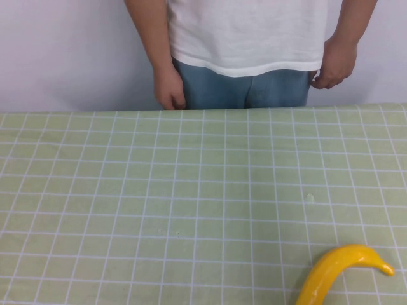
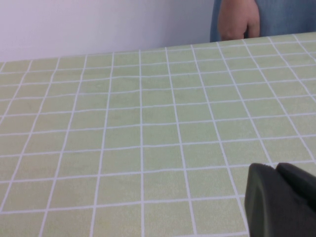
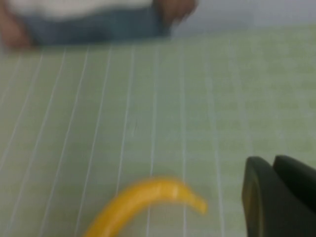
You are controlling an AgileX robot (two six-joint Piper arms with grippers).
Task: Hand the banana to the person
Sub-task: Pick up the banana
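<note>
The yellow banana (image 1: 336, 268) lies on the green checked tablecloth near the front right edge, its curved tip pointing right. The person (image 1: 248, 38), in a white T-shirt and blue jeans, stands behind the table's far edge with both hands hanging down. Neither gripper shows in the high view. My right gripper (image 3: 271, 160) is shut and empty, well above the banana (image 3: 143, 197) and not touching it. My left gripper (image 2: 274, 168) is shut and empty over bare cloth. The person's hand (image 2: 237, 22) shows at the far edge in the left wrist view.
The green checked tablecloth (image 1: 191, 190) covers the whole table. A plain pale wall stands behind the person. A small spot (image 1: 310, 197) marks the cloth at the right middle.
</note>
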